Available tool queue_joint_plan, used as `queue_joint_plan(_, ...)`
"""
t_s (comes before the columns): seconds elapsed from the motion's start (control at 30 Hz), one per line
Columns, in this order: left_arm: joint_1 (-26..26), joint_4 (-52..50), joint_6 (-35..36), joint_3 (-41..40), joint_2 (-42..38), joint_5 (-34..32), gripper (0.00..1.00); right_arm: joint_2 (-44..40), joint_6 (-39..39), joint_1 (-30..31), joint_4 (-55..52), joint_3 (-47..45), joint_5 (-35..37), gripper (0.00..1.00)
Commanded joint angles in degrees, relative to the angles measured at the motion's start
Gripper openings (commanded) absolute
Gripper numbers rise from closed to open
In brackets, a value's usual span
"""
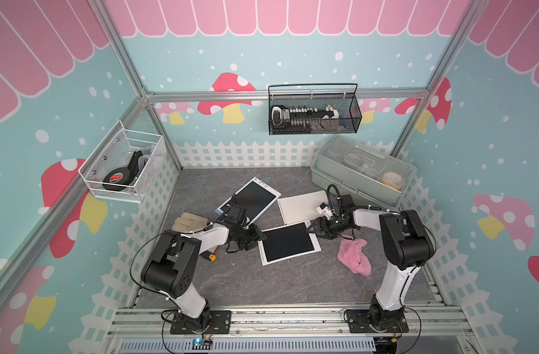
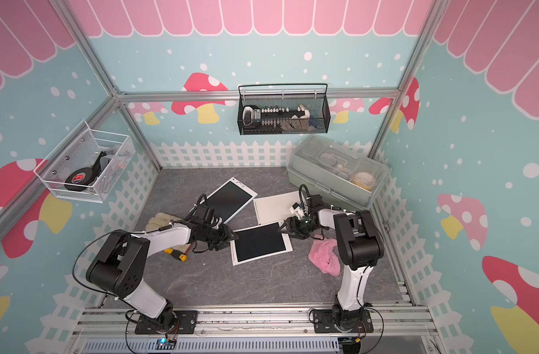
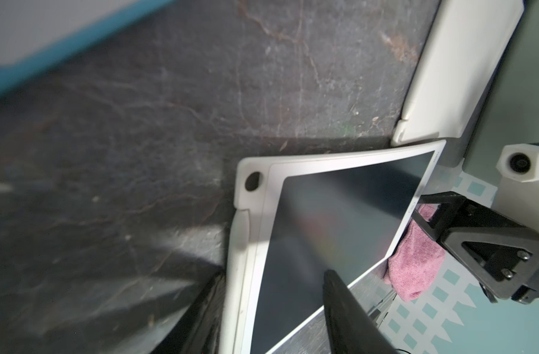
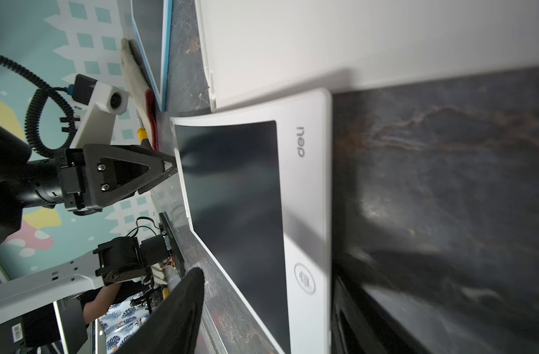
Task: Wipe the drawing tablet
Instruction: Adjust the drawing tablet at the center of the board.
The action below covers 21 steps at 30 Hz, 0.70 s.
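Drawing tablet: (image 1: pixel 288 243) white frame, dark blank screen, lying in the middle of the grey table (image 1: pixel 237 282), between the two arms in both top views.
Left gripper: (image 1: pixel 261 237) at the tablet's left rim, near its far-left corner. In the left wrist view the rim runs between the two fingers (image 3: pixel 344 306), one over the screen, the other out over the table. The jaws stand partly apart. I cannot tell whether they press on the rim.
Right gripper: (image 1: pixel 311 229) at the tablet's far-right corner, jaws spread. The right wrist view shows the border with the round button lying between the fingers (image 4: pixel 182 309), which grip nothing.
Pink cloth: (image 1: pixel 354 256) crumpled on the table just right of the tablet, beside the right arm, in neither gripper.
Blue-edged tablet: (image 1: pixel 252 199) farther back and left of the drawing tablet, its near end under the left wrist.
White board: (image 1: pixel 301 205) far-right of the drawing tablet, its near edge touching or overlapping the tablet's far edge.
Glove: (image 1: pixel 187 221) partly under the left arm.
Screwdriver: (image 1: pixel 212 257) yellow-handled, mostly hidden under that arm.
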Motion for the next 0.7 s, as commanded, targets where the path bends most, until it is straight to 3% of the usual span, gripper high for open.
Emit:
queue_joint_plan(0.0,-0.20,0.57,-1.13,-2.67,3.76,-1.28,0.53,0.72,3.92,1.20,4.73,-3.28,-7.30,0.62)
queue_joint_plan(0.3,-0.27,1.10,-1.24,-2.05,4.80,-1.33,0.53,-8.93,12.12,1.68,11.56,-8.49,-11.58,0.52)
queue_joint_plan(0.43,-0.55,1.37,-1.58,-1.25,5.19,-0.72,0.53,-8.82,13.96,5.43,11.86,-7.52,-11.27,0.45)
queue_joint_plan(0.53,-0.88,1.52,-2.06,-0.76,4.98,-0.69,0.53,-7.77,15.17,8.19,12.71,-6.96,-9.10,0.33)
queue_joint_plan(0.67,-0.90,-0.40,-3.49,-0.33,1.31,-1.58,0.53,-10.65,13.60,8.40,11.36,-6.06,-4.71,0.09)
